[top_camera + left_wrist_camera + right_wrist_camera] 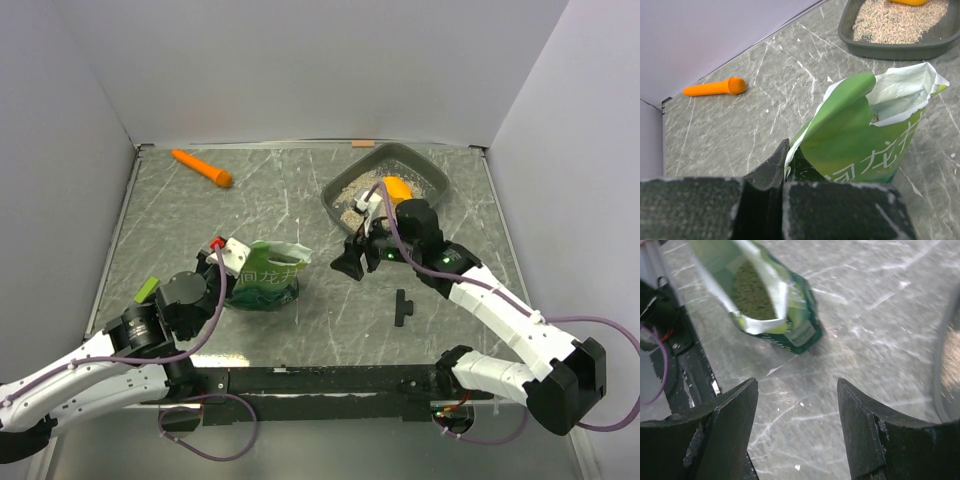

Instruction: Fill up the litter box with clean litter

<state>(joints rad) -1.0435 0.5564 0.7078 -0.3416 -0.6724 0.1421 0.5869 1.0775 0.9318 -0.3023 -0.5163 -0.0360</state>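
1 dark grey litter box [432,172] [890,50] sits at the far right of the grey marbled surface [290,200], close to the back wall. Clean litter [352,190] [895,20] covers part of its floor, and a small orange scoop [398,187] lies on the granules. Just in front of the box, the right fingers [348,265] [735,415] are spread wide and grip nothing, with bare surface showing between them in the wrist view. They point toward a green bag [265,275] [860,145] [785,310], which stands well apart from the box on the left half of the surface. Its top gapes open, with dark granules [752,292] visible inside. The left fingers [771,172] are pinched on the bag's near edge and hold it there. 1 small black part [401,307] lies on the surface near the right arm. An orange tool [202,168] [714,88] rests alone in the far left corner, well away from bag and box.
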